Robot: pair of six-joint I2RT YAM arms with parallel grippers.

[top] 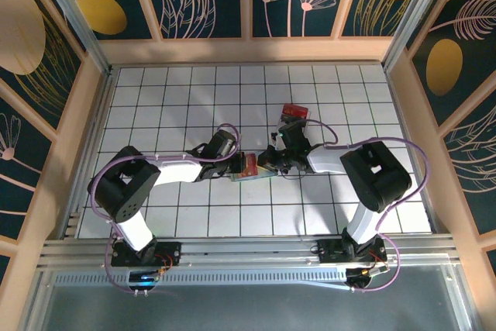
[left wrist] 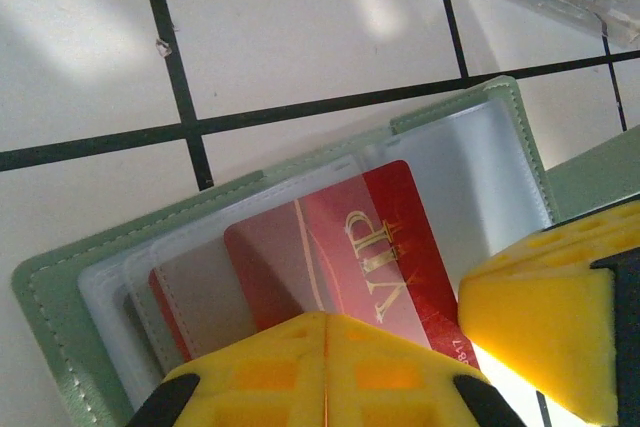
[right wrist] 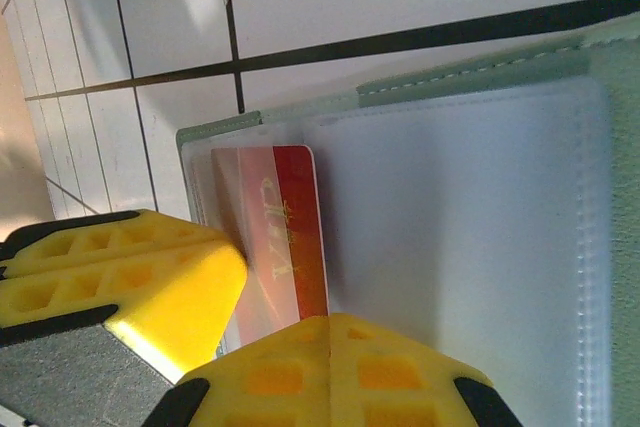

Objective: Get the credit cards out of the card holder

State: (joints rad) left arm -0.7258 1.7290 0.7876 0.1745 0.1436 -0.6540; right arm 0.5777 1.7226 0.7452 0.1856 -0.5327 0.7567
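**A:** While the wallet [left wrist: 60, 287] lies open on the tiled bench [top: 194, 98] between the two arms, who's holding what?

**B:** Left jaws are clenched, tips meeting over the lower edge of the red card [left wrist: 400, 247]. Looks like a pinch, set up for a pull.

**A:** Where's the card?

**B:** Partly out of a frosted sleeve [left wrist: 250, 237], on the panel nearer the left arm. Gold "VIP" is showing, and the rest is tucked under plastic.

**A:** Right jaws?

**B:** Clenched too, tips together at the red card's bare right edge, by its lower corner. Pinching or just pressing down, cannot tell. My guess is they're there to draw the card out.

**A:** More cards?

**B:** Something pale sits in a sleeve behind the red one, plus a dark red sliver beside it. Too fogged to call. The right pocket reads as plain frosted plastic.

**A:** Clear box [top: 294, 114]?

**B:** Just beyond the wallet, red stuff inside, apart from both jaws. Not ours.

**A:** Progress?

**B:** No card free yet, so I'd say early.
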